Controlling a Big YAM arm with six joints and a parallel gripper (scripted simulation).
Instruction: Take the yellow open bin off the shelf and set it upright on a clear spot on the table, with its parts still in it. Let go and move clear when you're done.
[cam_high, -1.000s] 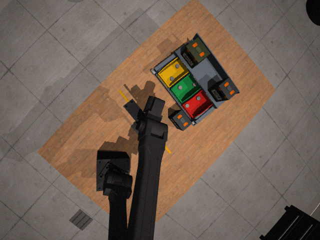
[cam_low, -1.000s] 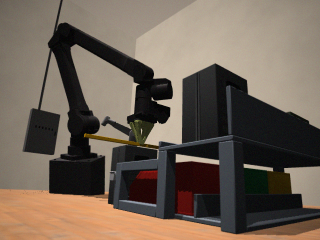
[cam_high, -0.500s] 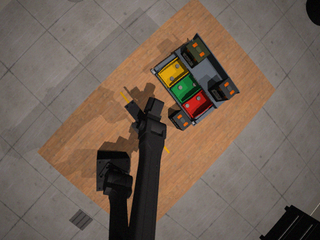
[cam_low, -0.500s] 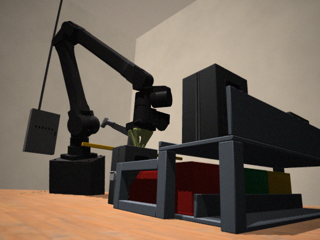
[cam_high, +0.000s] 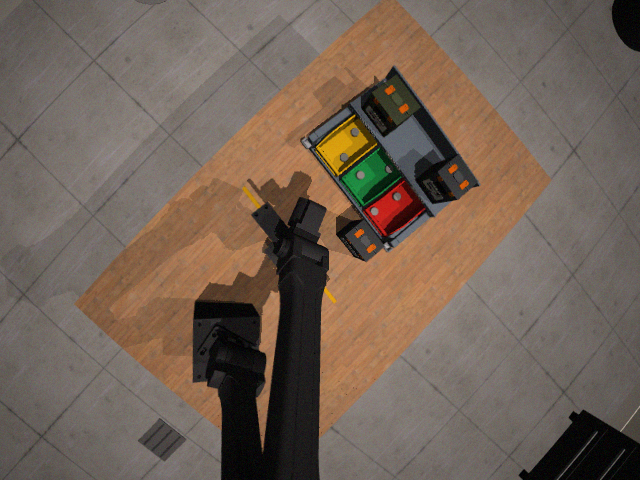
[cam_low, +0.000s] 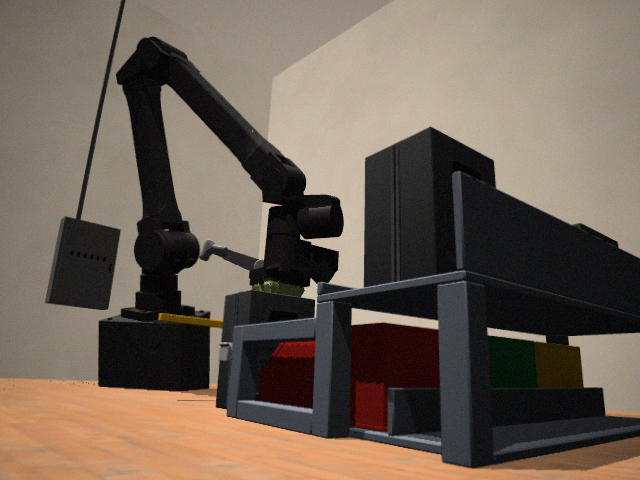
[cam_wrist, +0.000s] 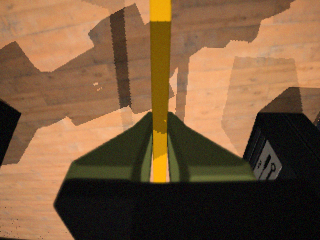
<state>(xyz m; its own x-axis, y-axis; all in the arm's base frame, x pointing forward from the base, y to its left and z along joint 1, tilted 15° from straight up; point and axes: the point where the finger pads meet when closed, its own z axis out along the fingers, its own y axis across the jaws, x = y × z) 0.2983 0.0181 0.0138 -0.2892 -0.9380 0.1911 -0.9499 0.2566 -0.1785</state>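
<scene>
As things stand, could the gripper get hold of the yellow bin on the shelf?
Probably not yet. The gripper is shut on a yellow rod and hangs over the table, off the shelf. The yellow bin looks open from above.

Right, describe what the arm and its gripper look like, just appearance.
The arm is matte black all over, built of long boxy links joined by rounded cylindrical joints, and it stands on a black block pedestal. No cables or markings show on it. The gripper has a black body and olive-green wedge-shaped fingers that taper to the tip.
</scene>
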